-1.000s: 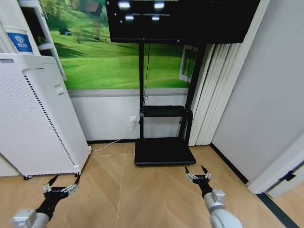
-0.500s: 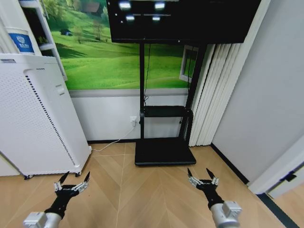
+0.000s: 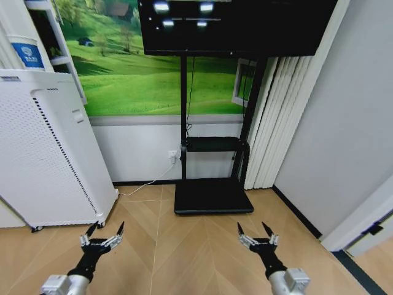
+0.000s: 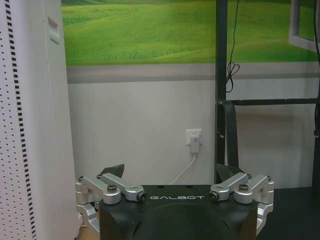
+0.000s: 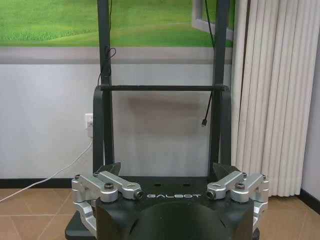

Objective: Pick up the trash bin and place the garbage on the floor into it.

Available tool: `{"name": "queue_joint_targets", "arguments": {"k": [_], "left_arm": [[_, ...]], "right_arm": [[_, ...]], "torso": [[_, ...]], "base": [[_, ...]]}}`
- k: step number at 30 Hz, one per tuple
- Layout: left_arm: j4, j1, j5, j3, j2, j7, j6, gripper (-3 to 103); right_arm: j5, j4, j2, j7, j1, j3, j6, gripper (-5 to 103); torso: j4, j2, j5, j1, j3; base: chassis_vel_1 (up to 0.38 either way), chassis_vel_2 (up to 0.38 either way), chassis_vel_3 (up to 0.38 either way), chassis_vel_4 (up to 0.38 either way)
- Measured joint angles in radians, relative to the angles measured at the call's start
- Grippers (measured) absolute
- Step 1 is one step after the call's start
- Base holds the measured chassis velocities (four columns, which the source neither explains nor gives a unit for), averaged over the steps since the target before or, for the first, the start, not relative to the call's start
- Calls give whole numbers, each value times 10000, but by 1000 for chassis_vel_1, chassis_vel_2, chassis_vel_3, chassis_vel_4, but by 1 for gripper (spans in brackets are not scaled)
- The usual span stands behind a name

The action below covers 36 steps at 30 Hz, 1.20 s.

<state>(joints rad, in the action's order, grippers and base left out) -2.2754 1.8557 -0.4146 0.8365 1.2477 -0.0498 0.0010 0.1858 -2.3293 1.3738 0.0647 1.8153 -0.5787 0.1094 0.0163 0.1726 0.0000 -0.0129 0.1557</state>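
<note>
The trash bin and the garbage are out of view. My left gripper hovers low over the wooden floor at the lower left, open, with nothing between its fingers. In the left wrist view the left gripper faces the wall, fingers spread. My right gripper hangs at the lower right of the head view, open and empty too. Through the right wrist view the right gripper points at the black stand.
A tall white perforated appliance stands at the left, close to my left arm. A black TV stand with a screen is straight ahead against the wall. White vertical blinds and a grey wall close the right side.
Both grippers have shifted: the left one moved forward and to the right, toward the appliance's foot. The right one moved noticeably and stays open.
</note>
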Motion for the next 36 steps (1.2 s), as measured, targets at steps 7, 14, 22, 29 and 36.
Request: {"name": "queue_joint_targets", "arguments": {"k": [7,14,22,29,36], "left_arm": [[-46,80,74,-9,78,24,47,100],[-46,86,75,-2,79,34,64,100],[-46,90,75,4,77,40,71,100],[-45,91,75,8,74,44,77,100],[-41,91,72,14,73,49,83,100]], "right_arm": [[-55,12,6,14,-12,28,13,100],[-55,26,4,20,-18,28,18,100],[-52,35,0,26,-24,24,19,100],[-48,39,-2,30,-28,22,19,100],[-44,41,-2,31,-29,21,19,100]], "torso": [[0,0,0,0,0],[-1,0,0,0,0],[-1,3,0,0,4],[-1,168,0,-44,125],[0,489,0,-135,352]], "base": [[0,0,0,0],[0,0,0,0],[0,0,0,0],[0,0,0,0],[0,0,0,0]]}}
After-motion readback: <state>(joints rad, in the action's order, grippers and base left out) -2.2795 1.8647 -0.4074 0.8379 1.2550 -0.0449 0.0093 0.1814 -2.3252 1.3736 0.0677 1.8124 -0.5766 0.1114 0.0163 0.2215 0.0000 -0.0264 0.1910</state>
